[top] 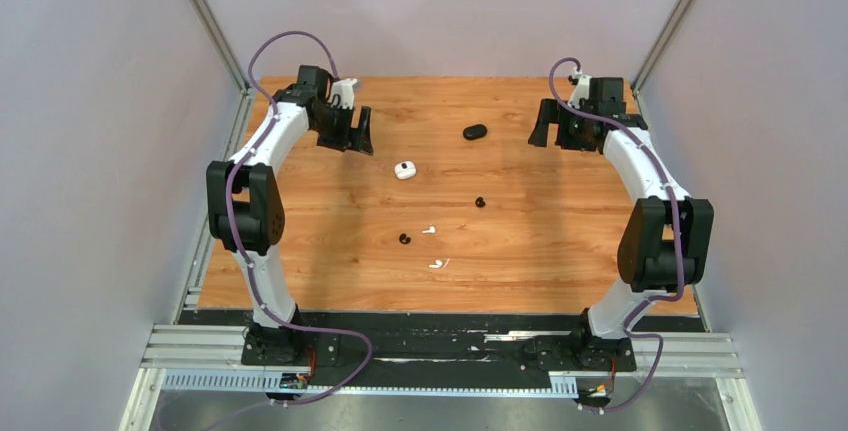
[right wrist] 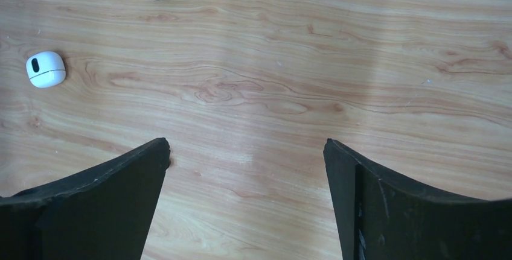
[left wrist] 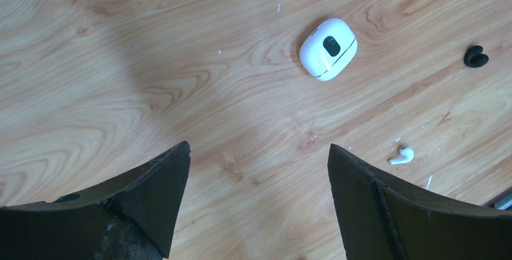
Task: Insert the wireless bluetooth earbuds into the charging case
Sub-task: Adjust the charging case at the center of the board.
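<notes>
Four loose earbuds and two cases lie on the wooden tabletop [top: 560, 241], with both claws hanging open above it.

The white case [top: 404, 170], a smooth rounded pebble with a dark oval mark and a thin dark seam, sits near the middle, closer to the left claw [top: 352, 139]. The black case [top: 474, 132], a glossy dark oval, lies farther back, toward the right claw [top: 553, 133]. A black earbud [top: 480, 202], tiny and roundish, lies to the right of the white case. The second black earbud [top: 404, 239] lies nearer the arm bases, just beside a white earbud [top: 429, 230] with a short stem. The other white earbud [top: 438, 264] lies closest to the bases. Each claw's jaws are spread wide, holding nothing.
</notes>
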You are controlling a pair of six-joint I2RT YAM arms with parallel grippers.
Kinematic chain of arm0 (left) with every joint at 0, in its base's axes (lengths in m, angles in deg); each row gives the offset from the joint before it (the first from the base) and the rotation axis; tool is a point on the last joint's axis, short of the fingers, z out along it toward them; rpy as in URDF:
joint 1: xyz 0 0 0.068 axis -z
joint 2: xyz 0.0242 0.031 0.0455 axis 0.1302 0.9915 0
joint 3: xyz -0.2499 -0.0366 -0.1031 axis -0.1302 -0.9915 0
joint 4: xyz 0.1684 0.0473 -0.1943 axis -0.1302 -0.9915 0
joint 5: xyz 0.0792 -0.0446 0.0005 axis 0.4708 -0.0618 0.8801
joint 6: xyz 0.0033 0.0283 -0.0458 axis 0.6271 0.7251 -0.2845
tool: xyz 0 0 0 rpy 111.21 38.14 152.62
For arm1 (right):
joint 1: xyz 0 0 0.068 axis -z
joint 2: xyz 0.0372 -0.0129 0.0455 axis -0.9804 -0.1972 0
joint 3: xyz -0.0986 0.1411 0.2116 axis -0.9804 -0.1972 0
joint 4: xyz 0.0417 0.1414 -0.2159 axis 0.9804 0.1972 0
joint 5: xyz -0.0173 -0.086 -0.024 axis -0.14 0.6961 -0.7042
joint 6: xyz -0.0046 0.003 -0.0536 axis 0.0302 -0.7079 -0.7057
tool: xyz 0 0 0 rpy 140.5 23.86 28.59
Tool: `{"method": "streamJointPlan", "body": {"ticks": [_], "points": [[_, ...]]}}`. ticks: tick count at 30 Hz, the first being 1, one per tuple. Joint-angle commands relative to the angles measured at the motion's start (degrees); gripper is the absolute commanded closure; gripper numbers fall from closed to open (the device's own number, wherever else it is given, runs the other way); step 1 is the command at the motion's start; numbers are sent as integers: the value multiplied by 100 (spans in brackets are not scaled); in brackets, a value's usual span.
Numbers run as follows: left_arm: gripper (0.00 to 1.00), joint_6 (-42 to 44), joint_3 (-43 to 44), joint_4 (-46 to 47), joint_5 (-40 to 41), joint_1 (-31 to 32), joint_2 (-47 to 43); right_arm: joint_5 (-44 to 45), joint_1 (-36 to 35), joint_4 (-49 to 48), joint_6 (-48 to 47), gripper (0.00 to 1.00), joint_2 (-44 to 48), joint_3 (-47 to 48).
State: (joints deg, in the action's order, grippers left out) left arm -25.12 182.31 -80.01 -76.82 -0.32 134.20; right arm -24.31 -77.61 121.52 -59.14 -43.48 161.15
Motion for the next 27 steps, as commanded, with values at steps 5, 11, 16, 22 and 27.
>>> {"method": "streamJointPlan", "body": {"ticks": [5,11,16,22,27], "points": [[11,-296,159,215,-236,65,76,-14,-40,-363,270,0,-238,283],[21,-578,834,388,-638,248,846,-985,-71,-369,676,9,-595,408],[21,-684,1152,560,-945,365,1538,-1049,-621,-403,683,16,-870,570],[14,-806,1263,606,-1222,539,1965,-993,-907,-383,515,16,-956,589],[15,-687,1313,557,-1301,732,2112,-927,-941,-488,506,16,-771,278]]}}
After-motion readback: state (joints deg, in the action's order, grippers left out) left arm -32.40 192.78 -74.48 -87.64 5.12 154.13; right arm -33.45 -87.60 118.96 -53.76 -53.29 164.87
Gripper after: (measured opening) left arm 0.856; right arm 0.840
